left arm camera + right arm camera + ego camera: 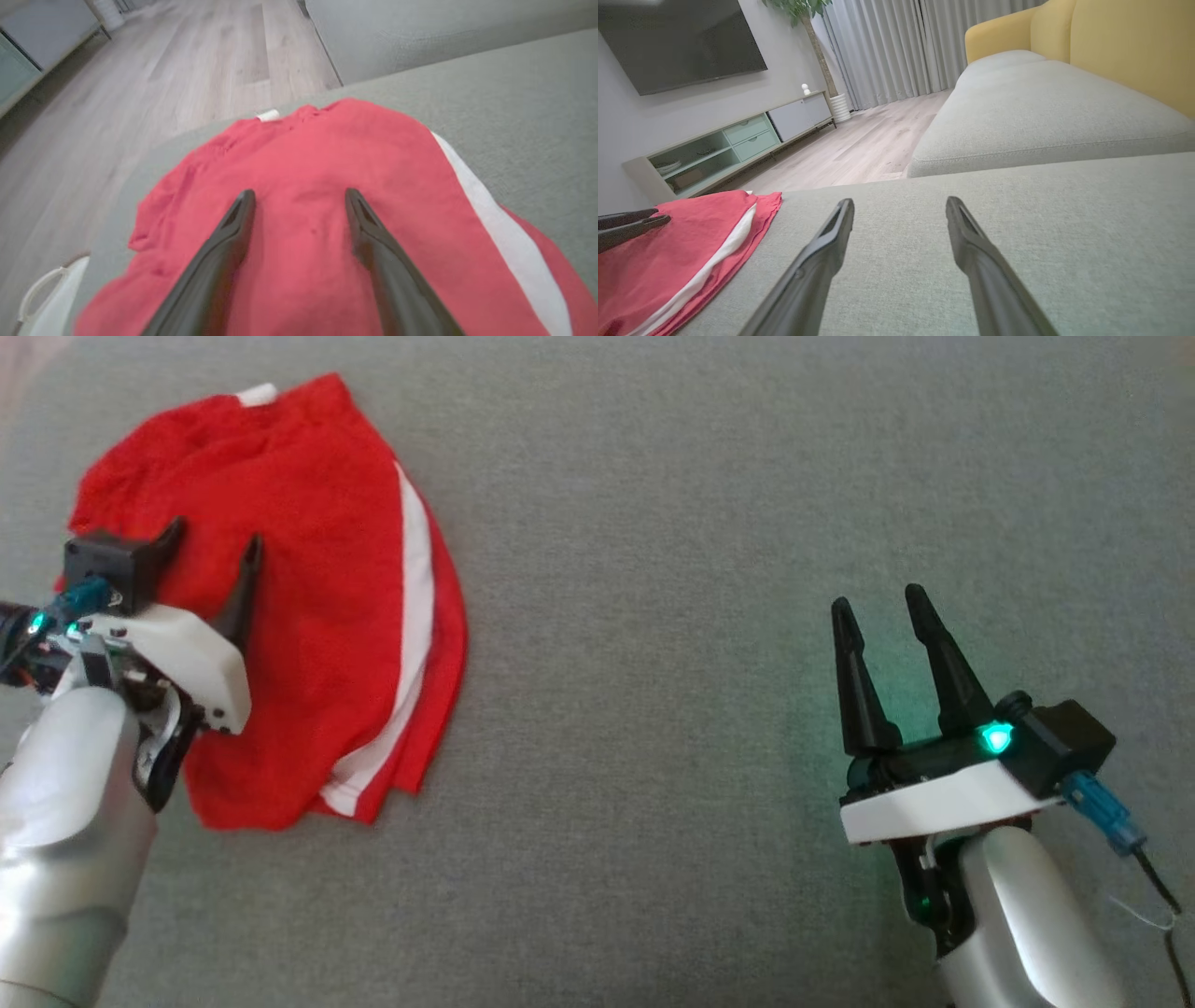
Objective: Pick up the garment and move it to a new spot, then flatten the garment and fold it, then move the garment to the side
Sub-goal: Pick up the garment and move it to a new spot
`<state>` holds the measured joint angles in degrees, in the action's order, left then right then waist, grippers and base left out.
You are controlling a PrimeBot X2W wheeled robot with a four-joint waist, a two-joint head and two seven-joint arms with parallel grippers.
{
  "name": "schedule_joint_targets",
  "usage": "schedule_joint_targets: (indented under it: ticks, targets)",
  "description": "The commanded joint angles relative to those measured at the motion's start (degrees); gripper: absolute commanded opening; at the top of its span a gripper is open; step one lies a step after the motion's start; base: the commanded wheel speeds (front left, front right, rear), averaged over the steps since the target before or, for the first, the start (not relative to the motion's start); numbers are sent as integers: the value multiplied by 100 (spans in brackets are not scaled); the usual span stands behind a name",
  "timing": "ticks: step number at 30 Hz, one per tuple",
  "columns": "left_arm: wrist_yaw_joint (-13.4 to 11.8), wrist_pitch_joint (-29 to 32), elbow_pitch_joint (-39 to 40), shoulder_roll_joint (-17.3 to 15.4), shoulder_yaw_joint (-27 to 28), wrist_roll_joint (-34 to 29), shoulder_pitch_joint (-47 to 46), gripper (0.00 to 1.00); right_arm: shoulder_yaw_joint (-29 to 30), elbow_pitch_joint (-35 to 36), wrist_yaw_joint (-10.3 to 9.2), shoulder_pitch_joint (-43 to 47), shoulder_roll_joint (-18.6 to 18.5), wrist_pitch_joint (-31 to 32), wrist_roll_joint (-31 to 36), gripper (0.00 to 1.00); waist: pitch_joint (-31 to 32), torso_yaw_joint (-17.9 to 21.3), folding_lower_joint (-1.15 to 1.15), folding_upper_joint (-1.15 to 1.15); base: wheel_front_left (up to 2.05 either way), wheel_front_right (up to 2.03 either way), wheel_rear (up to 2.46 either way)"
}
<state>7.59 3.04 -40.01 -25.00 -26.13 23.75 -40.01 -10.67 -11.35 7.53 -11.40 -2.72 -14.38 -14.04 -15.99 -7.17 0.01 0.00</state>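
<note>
The garment (pixel 317 616) lies on the left part of the grey cushion (pixel 653 616). It is a red piece, loosely bunched, with a white stripe (pixel 415 607) running down its right side and a small white tag (pixel 257 395) at its far edge. Its near end shows a few layers lying one over another, red and white edges together.

My left gripper (pixel 215 532) hangs over the left half of the garment with its two dark fingers spread wide and nothing between them. In my left wrist view the fingers (pixel 224 242) point across the red cloth toward the far edge, where the cushion ends and a wooden floor (pixel 187 70) begins. I cannot tell whether the fingertips touch the fabric or sit just above it.

My right gripper (pixel 878 596) is well apart from the garment, over bare cushion on the near right. Its fingers are also spread and hold nothing. From my right wrist view the garment sits off to the left, with my left gripper low over it. Further off are a second grey seat cushion (pixel 1041 112), a yellow backrest (pixel 1125 46), a low cabinet (pixel 714 144) and a dark screen (pixel 677 42) on the wall.
</note>
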Motion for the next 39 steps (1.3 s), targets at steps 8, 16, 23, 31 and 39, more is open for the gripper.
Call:
schedule_joint_targets:
  ticks: [8, 16, 23, 31, 39]
  targets:
    - [-11, 189, -251, -415, -572, 880, -415, 35, -86, 208, -4, -195, -16, -62, 18, 100, -164, 217, -1, 0, 0, 0, 0]
    - [-10, -824, -158, -697, -770, 1197, -681, 0, -74, 147, -4, -140, -16, -62, -37, 100, 85, 205, -1, 0, 0, 0, 0]
    - [-82, -1480, 282, -849, -564, 1364, -685, 0, -126, 56, -4, 31, -16, -62, -90, 100, 521, 135, -1, 0, 0, 0, 0]
    - [-210, -1699, 1566, -708, 41, 2105, -185, 0, -197, -5, -4, 180, -16, -62, -188, 100, 884, 163, -1, 0, 0, 0, 0]
    - [-533, -1535, 2671, -602, -23, 2226, 297, 0, -263, 110, -4, 122, -16, -62, -253, 100, 925, 545, -1, 0, 0, 0, 0]
